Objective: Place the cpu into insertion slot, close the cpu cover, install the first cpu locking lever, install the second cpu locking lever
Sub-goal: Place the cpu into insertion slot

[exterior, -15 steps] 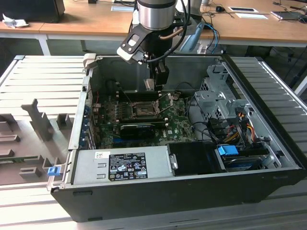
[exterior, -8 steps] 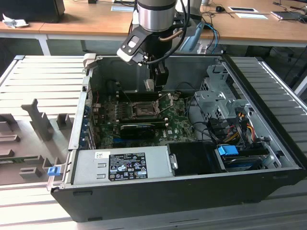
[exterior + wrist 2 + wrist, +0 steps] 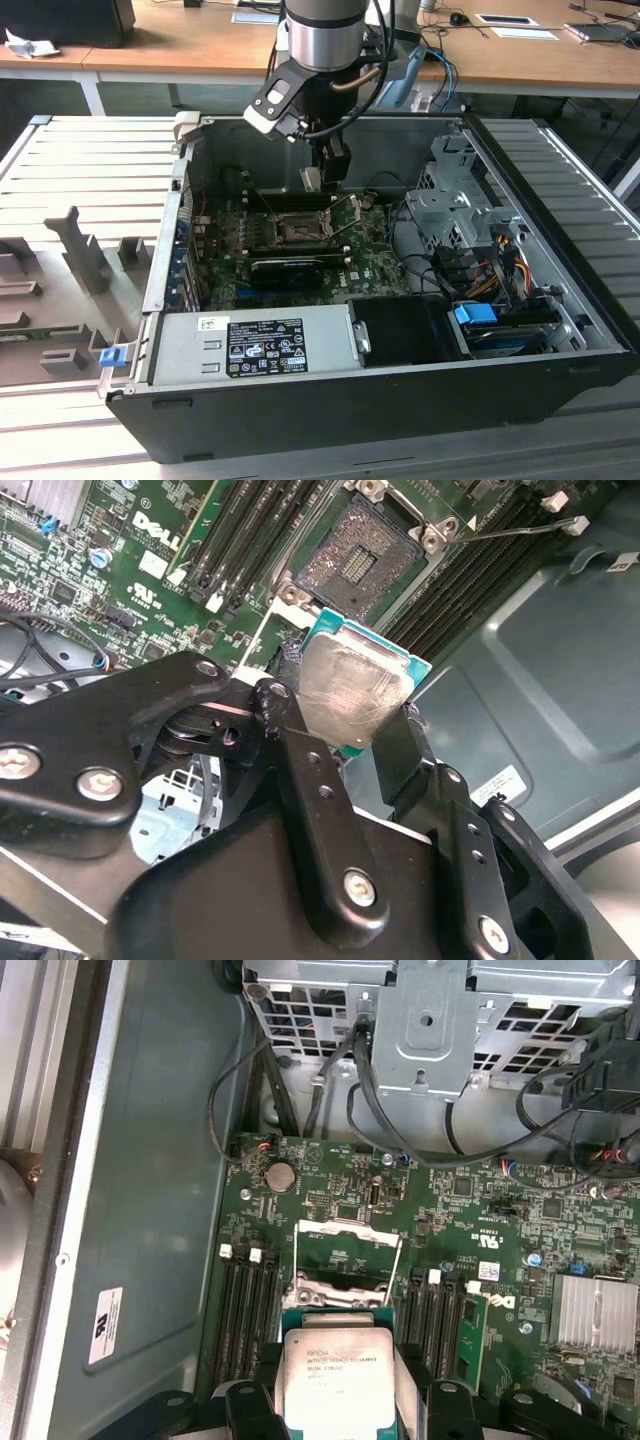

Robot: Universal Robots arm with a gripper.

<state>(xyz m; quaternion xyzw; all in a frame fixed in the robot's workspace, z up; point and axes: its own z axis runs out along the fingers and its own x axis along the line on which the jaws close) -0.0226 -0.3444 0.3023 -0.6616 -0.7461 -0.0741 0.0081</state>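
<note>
Your gripper (image 3: 345,730) is closed on the cpu (image 3: 350,690), pinching its edges; the chip hangs over the green board (image 3: 480,1210), near the insertion slot (image 3: 358,565), which lies bare; the cpu cover (image 3: 350,1228) seems raised, though that's hard to tell.

The exterior view looks down into the case (image 3: 380,400) from well back of the insertion slot (image 3: 300,228); both wrist views look down from close above that slot (image 3: 360,560) (image 3: 345,1260), from differing sides.
</note>
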